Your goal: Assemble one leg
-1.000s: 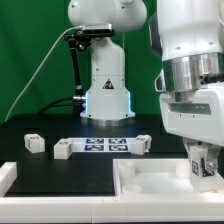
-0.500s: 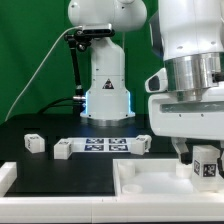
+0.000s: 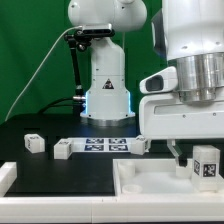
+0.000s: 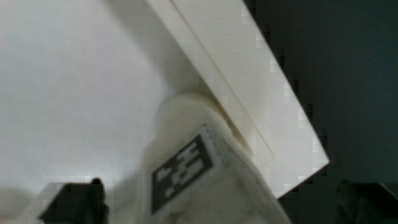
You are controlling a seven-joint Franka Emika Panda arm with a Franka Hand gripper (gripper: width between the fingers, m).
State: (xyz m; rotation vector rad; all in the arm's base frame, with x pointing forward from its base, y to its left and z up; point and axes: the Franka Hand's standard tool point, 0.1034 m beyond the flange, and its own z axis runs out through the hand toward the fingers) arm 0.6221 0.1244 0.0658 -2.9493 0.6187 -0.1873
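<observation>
So right now the gripper (image 3: 185, 152) is spread wide with nothing in it, sitting just above the big white tabletop piece (image 3: 150, 180) at about 4 o'clock in the exterior view. The leg (image 3: 207, 165) I care about stands upright in the tabletop's corner, tag facing the camera, just beside one dark fingertip (image 3: 176, 151) and not clamped by anything as far as I can see. In the wrist view the same leg (image 4: 192, 160) pokes up against the tabletop's raised rim (image 4: 240, 75), with a finger (image 4: 75, 200) showing on each side of it, apart from it. Three more legs lie out on the black table: one at 9 o'clock (image 3: 34, 143), one beside it (image 3: 65, 149), and one at the end of the marker board (image 3: 137, 144). My worry: I can't tell whether that leg is actually seated or screwed in, or just perched. If it's only resting there, any sideways brush from a finger as the arm moves could tip it or skew it in its hole. It's also hard against the rim, so regrabbing will be tight on that side.
</observation>
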